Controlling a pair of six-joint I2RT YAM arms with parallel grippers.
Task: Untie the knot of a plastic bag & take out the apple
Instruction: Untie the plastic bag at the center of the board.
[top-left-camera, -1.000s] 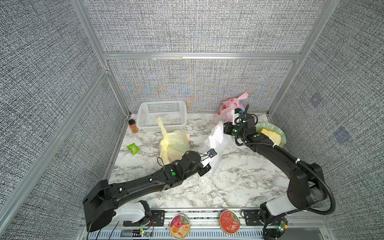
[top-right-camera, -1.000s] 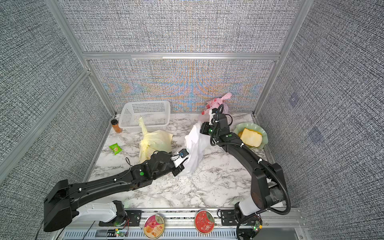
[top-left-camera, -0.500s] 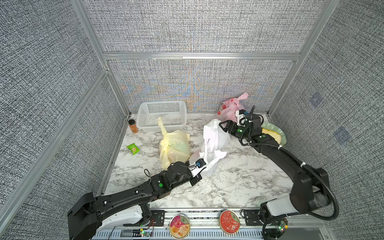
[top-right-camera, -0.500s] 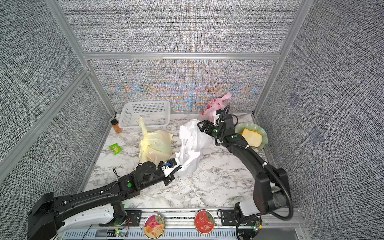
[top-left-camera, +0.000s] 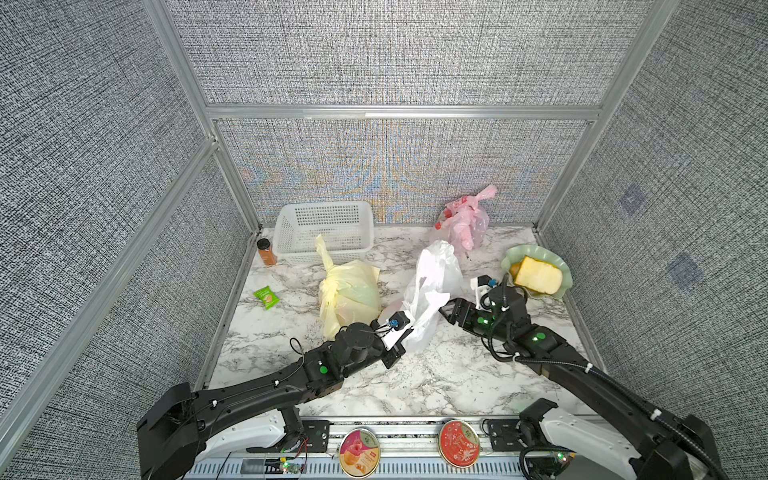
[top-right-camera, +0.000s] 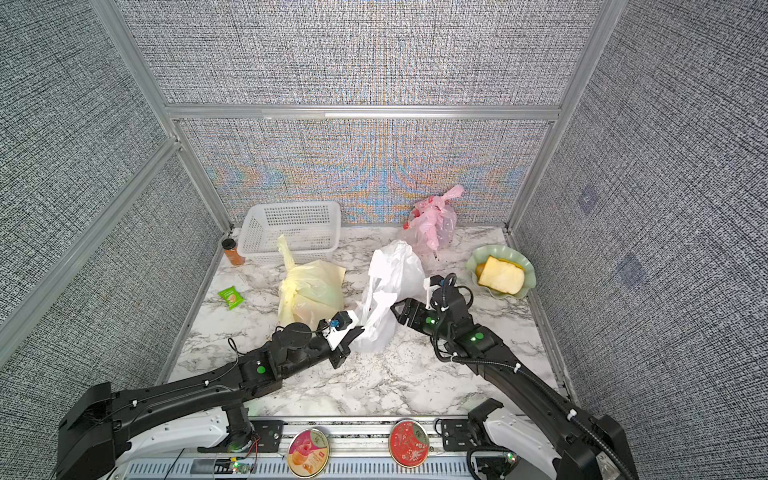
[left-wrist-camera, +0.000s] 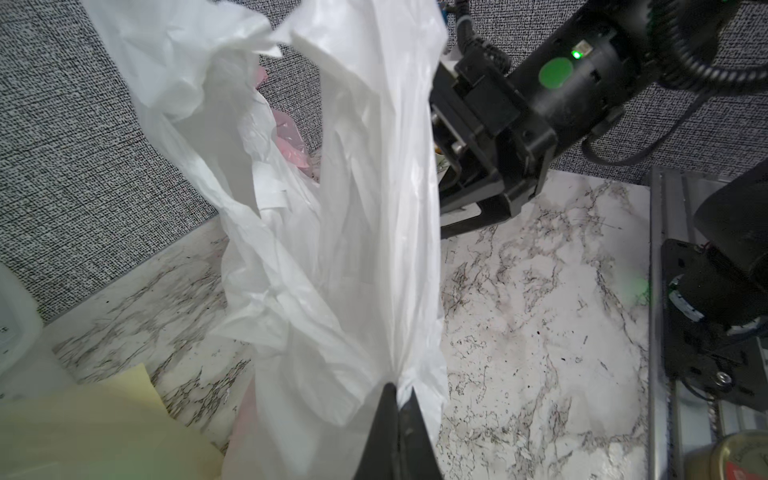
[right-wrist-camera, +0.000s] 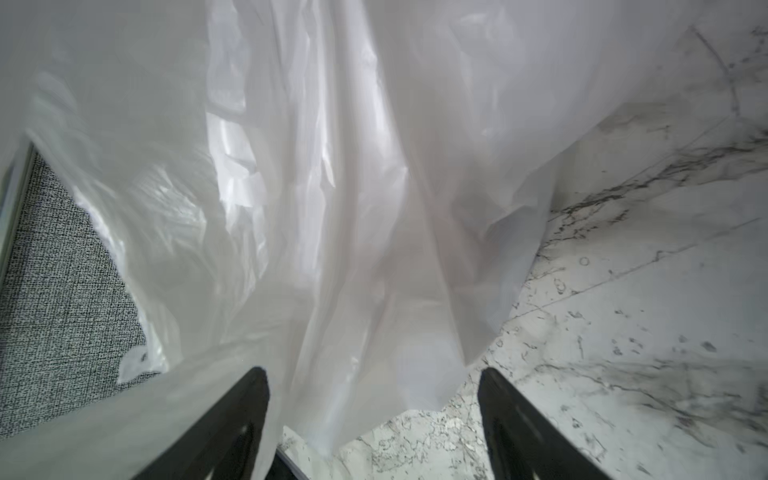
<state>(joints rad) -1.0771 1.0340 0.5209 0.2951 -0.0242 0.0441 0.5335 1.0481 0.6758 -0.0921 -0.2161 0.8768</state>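
Observation:
A white plastic bag (top-left-camera: 434, 282) (top-right-camera: 388, 286) stands crumpled mid-table, its top loose; I see no knot on it. My left gripper (top-left-camera: 406, 332) (top-right-camera: 360, 331) is shut on the bag's lower edge; in the left wrist view the thin film (left-wrist-camera: 357, 249) is pinched between the closed tips of the left gripper (left-wrist-camera: 399, 392). On the bag's other side, my right gripper (top-left-camera: 444, 311) (top-right-camera: 397, 309) stands open. In the right wrist view the film (right-wrist-camera: 332, 187) hangs loose before the right gripper (right-wrist-camera: 372, 384). The apple is hidden.
A tied yellow bag (top-left-camera: 349, 291) sits left of the white one, a pink bag (top-left-camera: 463, 220) behind it. A white basket (top-left-camera: 324, 228), spice bottle (top-left-camera: 266, 251) and green packet (top-left-camera: 266, 297) lie back left. A green plate (top-left-camera: 559, 266) with bread is at right.
My right gripper let go of the bag's top, opened, and dropped down beside the bag. The left gripper drew back toward the front, still pinching the bag, which slumped.

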